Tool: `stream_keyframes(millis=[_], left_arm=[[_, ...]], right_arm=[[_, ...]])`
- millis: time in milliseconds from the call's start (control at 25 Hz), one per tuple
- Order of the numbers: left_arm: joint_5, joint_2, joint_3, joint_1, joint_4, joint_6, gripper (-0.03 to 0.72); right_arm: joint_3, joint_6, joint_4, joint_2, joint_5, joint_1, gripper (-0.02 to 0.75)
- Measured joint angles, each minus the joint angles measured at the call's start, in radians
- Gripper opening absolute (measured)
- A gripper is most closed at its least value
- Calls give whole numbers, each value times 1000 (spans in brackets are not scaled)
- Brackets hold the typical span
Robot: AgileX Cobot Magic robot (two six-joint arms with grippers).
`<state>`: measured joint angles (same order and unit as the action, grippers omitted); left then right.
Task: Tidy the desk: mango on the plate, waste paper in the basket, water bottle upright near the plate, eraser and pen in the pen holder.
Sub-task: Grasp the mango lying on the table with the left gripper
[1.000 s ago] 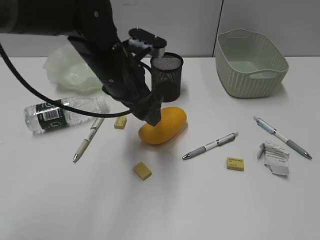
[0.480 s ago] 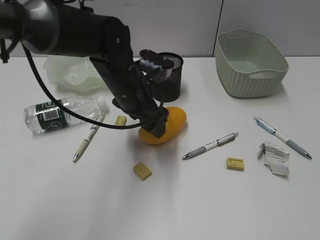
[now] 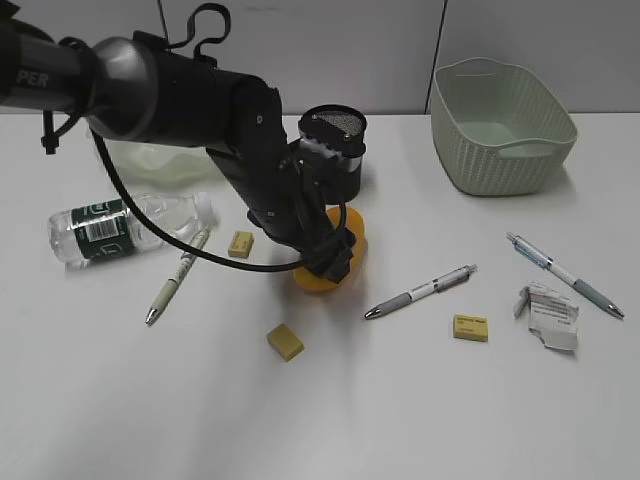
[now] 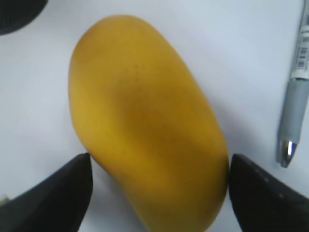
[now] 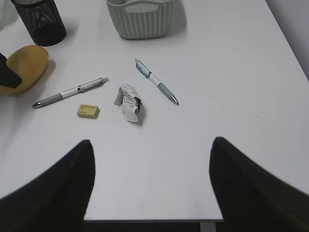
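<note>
Fingers (image 4: 53, 193) on your left gripper (image 4: 157, 193) are open, straddling the mango (image 4: 145, 130), so closing off-center could squirt that smooth fruit sideways across the table (image 3: 400, 400).

three pens (image 3: 420, 291), three erasers (image 3: 470, 327), one mango (image 3: 345, 262), one bottle (image 3: 105, 229)

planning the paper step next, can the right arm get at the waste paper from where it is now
Probably yes. The right gripper hangs open above bare desk, and the waste paper lies just ahead with nothing between; the nearest pen and eraser lie apart from it.
</note>
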<state>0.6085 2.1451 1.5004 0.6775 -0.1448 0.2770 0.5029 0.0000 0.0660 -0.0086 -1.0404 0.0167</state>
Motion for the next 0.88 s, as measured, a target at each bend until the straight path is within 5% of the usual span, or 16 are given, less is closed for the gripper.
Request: stream_keyframes(millis=[880], left_arm=[[-68, 52, 0, 0, -10, -34, 568]], right_arm=[[0, 0, 0, 0, 0, 0, 582]])
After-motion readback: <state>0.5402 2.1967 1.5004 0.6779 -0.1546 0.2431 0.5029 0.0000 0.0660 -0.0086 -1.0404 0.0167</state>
